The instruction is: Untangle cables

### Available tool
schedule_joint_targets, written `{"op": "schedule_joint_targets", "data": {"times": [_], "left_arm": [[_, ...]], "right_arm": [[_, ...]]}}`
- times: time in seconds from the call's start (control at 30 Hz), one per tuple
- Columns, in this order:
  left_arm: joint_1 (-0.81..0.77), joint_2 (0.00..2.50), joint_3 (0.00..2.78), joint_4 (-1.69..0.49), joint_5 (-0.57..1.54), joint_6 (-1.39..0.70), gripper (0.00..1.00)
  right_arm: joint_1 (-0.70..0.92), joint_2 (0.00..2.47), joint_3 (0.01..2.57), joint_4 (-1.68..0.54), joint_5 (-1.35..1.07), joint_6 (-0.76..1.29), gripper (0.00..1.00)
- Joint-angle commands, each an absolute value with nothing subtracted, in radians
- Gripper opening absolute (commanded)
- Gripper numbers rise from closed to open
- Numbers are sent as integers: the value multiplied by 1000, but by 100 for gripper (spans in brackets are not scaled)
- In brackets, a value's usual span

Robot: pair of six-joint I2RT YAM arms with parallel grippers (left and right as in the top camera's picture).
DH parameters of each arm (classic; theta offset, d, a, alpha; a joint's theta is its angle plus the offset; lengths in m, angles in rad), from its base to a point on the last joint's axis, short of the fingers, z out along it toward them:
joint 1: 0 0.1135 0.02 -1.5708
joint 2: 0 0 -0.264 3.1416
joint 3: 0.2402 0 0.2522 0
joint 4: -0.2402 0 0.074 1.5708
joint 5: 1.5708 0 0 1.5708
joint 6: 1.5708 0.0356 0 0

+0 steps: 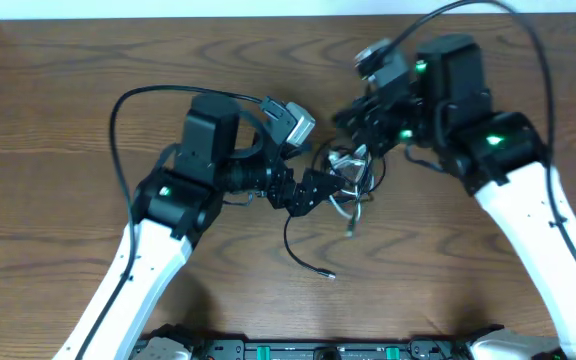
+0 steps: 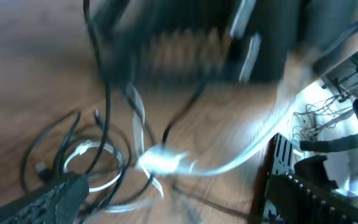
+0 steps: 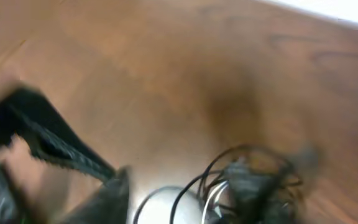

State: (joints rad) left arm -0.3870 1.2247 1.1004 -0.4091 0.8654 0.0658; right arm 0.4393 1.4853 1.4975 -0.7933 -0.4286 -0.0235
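Cables in a knot above the table, slightly toward 3 o'clock from centre. One black strand trailing out toward 7 o'clock, ending in a small plug. Left gripper held at the knot's 9 o'clock side; right gripper hanging at its 12 o'clock. Both wrist views blurring badly. White cord showing among black loops. Both grippers' fingers are spread, neither pinching a cord.
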Motion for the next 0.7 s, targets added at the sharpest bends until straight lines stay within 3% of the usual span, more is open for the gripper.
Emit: {"op": "schedule_joint_targets", "data": {"times": [0.0, 0.13, 0.3, 0.37, 0.53, 0.67], "left_arm": [[-382, 1185, 1110, -406, 818, 14, 98], [-382, 1155, 1110, -422, 748, -38, 98], [-382, 1131, 1110, -470, 604, -90, 98], [-382, 1126, 1110, -486, 573, -92, 98], [-382, 1126, 1110, -492, 570, -92, 98], [-382, 1126, 1110, -492, 563, -92, 98]], "right_arm": [[505, 1570, 1502, -847, -436, -144, 99], [543, 1681, 1502, -916, -189, -78, 99], [524, 1755, 1502, -1015, 296, 347, 99], [508, 1765, 1502, -1056, 388, 446, 99], [469, 1768, 1501, -1048, 229, 458, 99], [476, 1769, 1495, -1014, -138, 222, 99]]}}
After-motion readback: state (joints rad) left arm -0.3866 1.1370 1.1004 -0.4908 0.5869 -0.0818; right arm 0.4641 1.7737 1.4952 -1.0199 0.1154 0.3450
